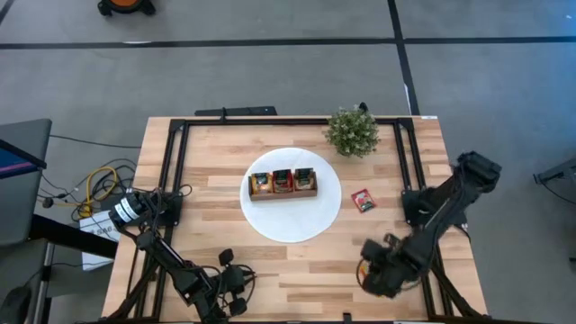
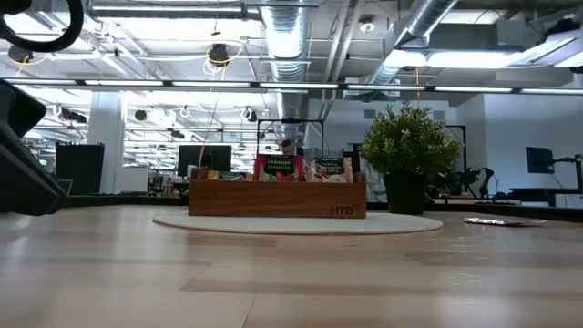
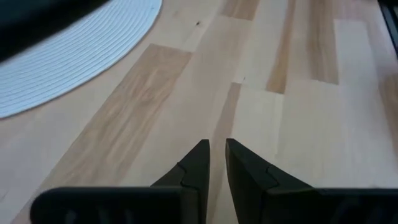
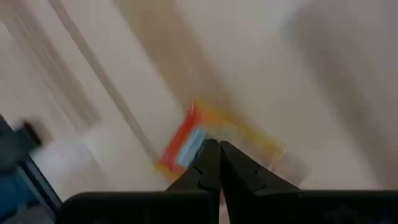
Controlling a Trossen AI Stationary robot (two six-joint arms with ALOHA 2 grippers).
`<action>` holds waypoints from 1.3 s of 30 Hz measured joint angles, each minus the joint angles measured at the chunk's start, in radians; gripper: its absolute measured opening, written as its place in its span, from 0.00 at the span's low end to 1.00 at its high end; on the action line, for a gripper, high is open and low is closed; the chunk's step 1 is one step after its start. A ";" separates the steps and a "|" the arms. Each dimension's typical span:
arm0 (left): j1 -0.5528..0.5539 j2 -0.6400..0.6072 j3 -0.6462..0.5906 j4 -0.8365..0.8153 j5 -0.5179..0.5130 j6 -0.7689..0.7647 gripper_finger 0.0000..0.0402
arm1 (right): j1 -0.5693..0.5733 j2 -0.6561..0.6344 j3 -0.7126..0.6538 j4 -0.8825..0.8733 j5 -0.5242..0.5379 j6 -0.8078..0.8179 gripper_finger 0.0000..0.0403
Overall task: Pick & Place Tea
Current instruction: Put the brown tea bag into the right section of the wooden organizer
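Red, yellow-orange and dark tea sachets (image 1: 283, 180) stand upright in the brown wooden box (image 1: 283, 193), which sits on the white disc (image 1: 270, 225). One red sachet (image 1: 363, 200) lies flat on the table to the disc's right. My right gripper (image 1: 367, 268) hangs over the near right part of the table, pointing steeply down, shut on an orange-yellow sachet (image 4: 233, 134). My left gripper (image 1: 234, 286) waits near the front edge. In the left wrist view it (image 3: 216, 144) shows a narrow gap with nothing in it. My right gripper holds the orange-yellow sachet between its two fingertips, coming from above and pointing down. The fingertips (image 4: 205, 155) cover the place of contact, so which edge they have cannot be told. The sachet's flat face (image 4: 186, 146) spreads out beyond the tips, above the table.
A small green plant (image 1: 352, 131) stands at the far right of the disc. A black frame (image 1: 175, 153) runs along the table's far and side edges. Bare wood lies between the disc and the front edge.
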 joint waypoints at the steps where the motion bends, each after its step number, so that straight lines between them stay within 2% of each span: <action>1: 0.002 0.000 0.000 0.009 -0.001 0.007 0.11 | 0.015 0.022 -0.002 0.013 -0.022 0.024 0.00; 5: 0.015 0.000 0.000 0.028 -0.007 0.033 0.11 | 0.045 0.134 -0.002 0.049 -0.123 0.086 0.00; 10: 0.027 0.000 0.000 0.037 -0.006 0.035 0.11 | 0.027 0.239 0.056 0.029 -0.133 0.039 0.00; 15: 0.027 0.000 0.000 0.077 -0.011 0.055 0.11 | -0.059 0.304 0.180 0.089 0.024 -0.149 0.00; 20: 0.027 0.000 0.000 0.150 -0.021 0.123 0.11 | -0.162 0.345 0.282 0.314 0.206 -0.484 0.00; 22: 0.027 0.000 0.000 0.180 -0.021 0.153 0.11 | -0.189 0.351 0.306 0.340 0.258 -0.574 0.00; 25: 0.027 0.000 0.000 0.215 -0.021 0.163 0.11 | -0.216 0.340 0.324 0.336 0.280 -0.594 0.00; 29: 0.041 0.003 0.000 0.227 -0.017 0.163 0.11 | -0.207 0.335 0.315 0.266 0.264 -0.528 0.01; 31: 0.054 0.010 0.000 0.231 -0.011 0.175 0.11 | -0.196 0.335 0.314 0.220 0.230 -0.508 0.05; 34: 0.084 0.011 0.000 0.249 0.039 0.211 0.11 | -0.185 0.335 0.314 0.169 0.191 -0.503 0.17; 39: 0.145 0.015 0.000 0.354 0.107 0.306 0.11 | -0.163 0.347 0.315 0.180 0.206 -0.721 0.45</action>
